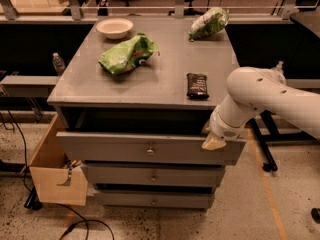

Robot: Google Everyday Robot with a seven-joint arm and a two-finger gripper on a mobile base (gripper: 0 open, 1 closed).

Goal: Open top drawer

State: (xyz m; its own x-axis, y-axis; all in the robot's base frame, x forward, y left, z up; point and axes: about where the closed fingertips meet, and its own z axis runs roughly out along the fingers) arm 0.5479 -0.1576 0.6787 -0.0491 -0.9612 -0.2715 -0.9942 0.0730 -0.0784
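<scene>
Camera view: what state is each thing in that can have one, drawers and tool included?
top drawer: partly pulled out, dark gap under the tabletop.
tool: at the top drawer's upper right edge.
middle drawer: further in than the top drawer.
bottom drawer: further in too.
bowl: upright, looks empty.
cardboard box: top open.

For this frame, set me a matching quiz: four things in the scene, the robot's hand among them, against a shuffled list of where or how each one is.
Things:
1. top drawer
2. white bowl
3. dark packet
4. hand

Place or state:
A. at the back left of the cabinet top
B. at the right end of the top drawer's upper front edge
C. pulled partway out, with a dark gap behind its front
D. lying flat near the front right of the cabinet top

Pairs: 1-C, 2-A, 3-D, 4-B
</scene>
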